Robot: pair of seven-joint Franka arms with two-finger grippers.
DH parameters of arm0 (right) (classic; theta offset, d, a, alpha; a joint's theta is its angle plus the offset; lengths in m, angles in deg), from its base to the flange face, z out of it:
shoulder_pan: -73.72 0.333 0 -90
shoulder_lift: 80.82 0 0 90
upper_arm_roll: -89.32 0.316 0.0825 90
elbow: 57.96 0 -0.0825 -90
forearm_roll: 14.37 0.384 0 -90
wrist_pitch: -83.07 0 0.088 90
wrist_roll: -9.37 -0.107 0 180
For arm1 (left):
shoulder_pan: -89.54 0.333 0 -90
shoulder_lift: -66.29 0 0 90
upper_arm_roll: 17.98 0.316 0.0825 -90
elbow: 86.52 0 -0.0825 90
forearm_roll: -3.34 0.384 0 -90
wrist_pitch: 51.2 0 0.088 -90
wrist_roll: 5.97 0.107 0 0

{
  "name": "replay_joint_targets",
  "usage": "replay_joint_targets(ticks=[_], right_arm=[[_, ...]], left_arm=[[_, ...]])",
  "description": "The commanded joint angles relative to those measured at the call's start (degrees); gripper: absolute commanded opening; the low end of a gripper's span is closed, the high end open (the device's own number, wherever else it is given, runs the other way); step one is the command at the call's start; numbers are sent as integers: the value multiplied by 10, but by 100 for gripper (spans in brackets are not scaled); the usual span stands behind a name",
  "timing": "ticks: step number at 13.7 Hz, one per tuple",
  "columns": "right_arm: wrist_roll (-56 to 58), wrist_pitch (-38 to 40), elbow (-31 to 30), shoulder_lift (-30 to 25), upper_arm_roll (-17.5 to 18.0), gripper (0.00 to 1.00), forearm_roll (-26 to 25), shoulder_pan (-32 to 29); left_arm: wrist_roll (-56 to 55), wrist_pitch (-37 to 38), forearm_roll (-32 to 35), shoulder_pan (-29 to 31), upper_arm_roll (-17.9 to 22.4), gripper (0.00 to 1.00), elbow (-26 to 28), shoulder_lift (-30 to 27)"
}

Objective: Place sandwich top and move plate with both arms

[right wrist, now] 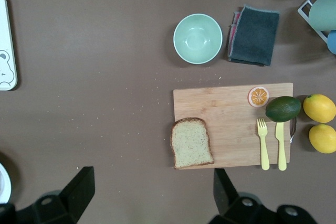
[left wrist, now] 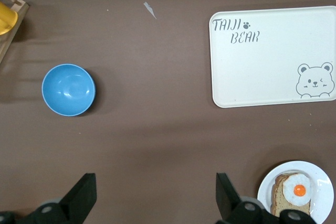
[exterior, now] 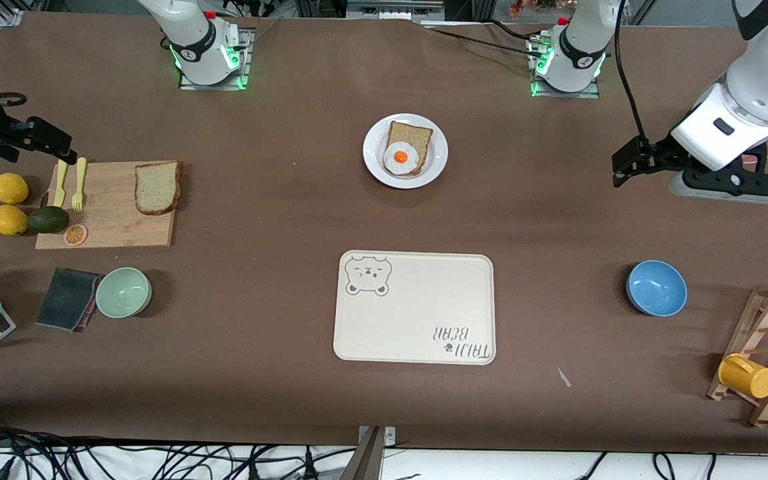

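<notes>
Bread first: the sandwich top [exterior: 157, 187], a plain speckled wholegrain slice w/ darker crust, lies flat on the wooden cutting board [exterior: 111, 230] toward the right arm's end of the table, at the board edge closest to the table's centre. The right gripper [exterior: 37, 139] hangs over that same end, above the bare table just off the board's fork corner, jaws spread wide and holding nothing; in the right wrist view its two fingers [right wrist: 79, 190] straddle open table w/ the slice between them but further out. So right arm is clearly the nearer one; judged from this, it needs to travel along the board toward the slice, then drop. Slice is roughly square, slightly longer crust-top to base, long axis running about front-to-back on the table. Looks soft, thin, porous, so a gentle edge pinch seems wise. Target is the plate [exterior: 374, 163], small, round, glossy white, shallow rim, mid-table toward the bases, carrying a like slice topped w/ a fried egg [exterior: 401, 158]. Left gripper [exterior: 627, 167] waits over bare table at the left arm's end, well apart from the plate, jaws also wide open and empty. Cream bear-print tray [exterior: 415, 308] sits nearer the camera than the plate. Green bowl [exterior: 123, 292] and blue bowl [exterior: 656, 287] sit either side of the tray, well apart from it.
</notes>
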Motion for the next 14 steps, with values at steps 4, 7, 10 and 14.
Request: replay_joint_targets(ticks=[4, 7, 10, 14], right_arm=[[-19, 5, 32, 13, 8, 100, -1, -1], [-18, 7, 32, 12, 9, 100, -1, 0], [-18, 7, 37, 10, 28, 100, -8, 8], [-12, 7, 37, 14, 27, 100, -20, 8]], left_arm=[[4, 6, -7, 5, -17, 100, 14, 0], [4, 6, -9, 8, -16, 100, 15, 1], [6, 10, -9, 12, -15, 100, 15, 1], [4, 16, -13, 12, -15, 100, 15, 1]])
